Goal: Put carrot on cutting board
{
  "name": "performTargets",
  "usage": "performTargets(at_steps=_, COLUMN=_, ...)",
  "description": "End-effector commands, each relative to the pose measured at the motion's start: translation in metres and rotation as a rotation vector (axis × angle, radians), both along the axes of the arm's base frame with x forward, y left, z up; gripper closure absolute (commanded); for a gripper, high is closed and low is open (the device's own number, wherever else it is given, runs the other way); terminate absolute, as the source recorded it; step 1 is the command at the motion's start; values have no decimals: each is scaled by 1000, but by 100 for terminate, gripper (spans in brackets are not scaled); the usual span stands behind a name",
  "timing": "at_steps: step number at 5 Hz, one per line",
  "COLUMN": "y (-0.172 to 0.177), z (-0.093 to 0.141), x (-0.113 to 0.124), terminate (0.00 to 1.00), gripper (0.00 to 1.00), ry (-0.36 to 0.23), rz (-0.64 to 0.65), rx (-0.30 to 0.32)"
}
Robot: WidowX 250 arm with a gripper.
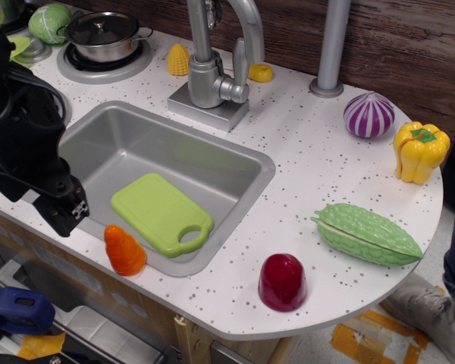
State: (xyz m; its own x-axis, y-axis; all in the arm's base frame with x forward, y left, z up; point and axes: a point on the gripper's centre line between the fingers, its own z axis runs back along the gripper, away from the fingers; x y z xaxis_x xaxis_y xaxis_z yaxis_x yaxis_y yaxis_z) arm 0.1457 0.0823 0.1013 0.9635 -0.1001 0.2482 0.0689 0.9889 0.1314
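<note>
Sink (235,163) holding cutting board (159,212), carrot (123,250) beside

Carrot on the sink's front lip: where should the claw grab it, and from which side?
Grip the carrot across its wider lower half, coming from above. It stands roughly upright, tip up, tapering; the ridges help hold. The claw is just left, and the cutting board lies close behind it in the sink.

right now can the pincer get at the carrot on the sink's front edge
Probably yes. The carrot stands on the counter rim at the sink's front edge, with nothing on top of it or crowding it. The pincer hangs just to its left, with open space between them. The cutting board lies apart in the sink.
</note>
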Motion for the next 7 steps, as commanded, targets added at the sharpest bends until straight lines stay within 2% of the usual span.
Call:
performTargets(at_steps=1, y=0, z=0, x=0, terminate=0, gripper=0, ry=0, rz=0, rx=0)
performTargets(at_steps=2, y=-7, z=-15, x=17, terminate=0, gripper=0, ry=-37, rz=-17, rx=2)
performTargets(at_steps=4, y=-16, z=-37, x=32, terminate=0, gripper=0, ry=-102, rz=-28, rx=-8)
performTargets(at_steps=7, y=-17, z=-59, x=41, terminate=0, gripper=0, ry=-139, rz=-45, rx=-73)
